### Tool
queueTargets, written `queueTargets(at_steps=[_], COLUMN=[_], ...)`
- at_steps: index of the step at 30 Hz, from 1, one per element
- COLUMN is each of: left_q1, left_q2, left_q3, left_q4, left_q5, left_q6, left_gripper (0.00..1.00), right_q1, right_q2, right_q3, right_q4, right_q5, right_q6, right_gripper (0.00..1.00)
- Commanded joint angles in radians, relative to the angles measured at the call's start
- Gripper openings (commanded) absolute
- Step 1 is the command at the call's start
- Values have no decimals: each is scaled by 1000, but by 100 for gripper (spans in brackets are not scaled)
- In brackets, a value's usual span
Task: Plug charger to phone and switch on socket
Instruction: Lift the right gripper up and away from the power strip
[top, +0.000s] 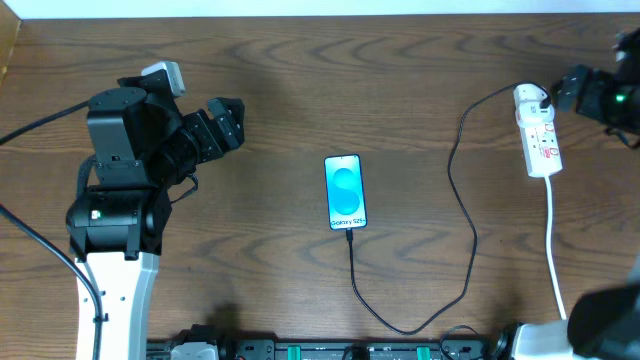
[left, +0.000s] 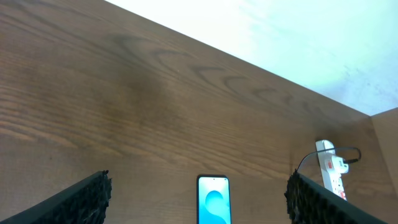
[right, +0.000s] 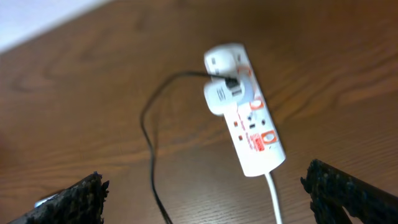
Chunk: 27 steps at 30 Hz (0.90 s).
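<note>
The white power strip (top: 538, 135) lies at 2 o'clock of the phone (top: 346, 191), its long axis about 12 to 6, just at 8 o'clock of the right gripper (top: 578, 92), whose jaws stand wide apart and hold nothing, far nearer than the left gripper (top: 228, 122)

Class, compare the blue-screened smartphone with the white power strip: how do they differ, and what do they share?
The slim black-edged smartphone shows a bright blue screen; the elongated white power strip bears red markings. The smartphone lies centrally; the power strip lies far to the right. The smartphone's face is bare; the power strip carries a white plug. Both lie flat on the wooden table, linked by a thin black cable.
</note>
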<state>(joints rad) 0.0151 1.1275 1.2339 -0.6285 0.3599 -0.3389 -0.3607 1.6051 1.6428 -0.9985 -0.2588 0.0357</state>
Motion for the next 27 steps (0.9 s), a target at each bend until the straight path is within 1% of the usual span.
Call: queueTargets(at_steps=[1, 6, 27], left_q1=[3, 3, 3], left_q2=[-3, -3, -3], left_q3=[9, 9, 9], left_q4=[0, 0, 0], left_q5=[-6, -6, -6], left_q6=[17, 17, 17], left_gripper=[90, 89, 89], right_q1=[2, 2, 2], right_q2=[-70, -117, -116], right_q3=[3, 3, 3], right_q4=[-2, -4, -9], right_q5=[6, 6, 6], right_q6=[16, 16, 16], right_gripper=[99, 99, 99])
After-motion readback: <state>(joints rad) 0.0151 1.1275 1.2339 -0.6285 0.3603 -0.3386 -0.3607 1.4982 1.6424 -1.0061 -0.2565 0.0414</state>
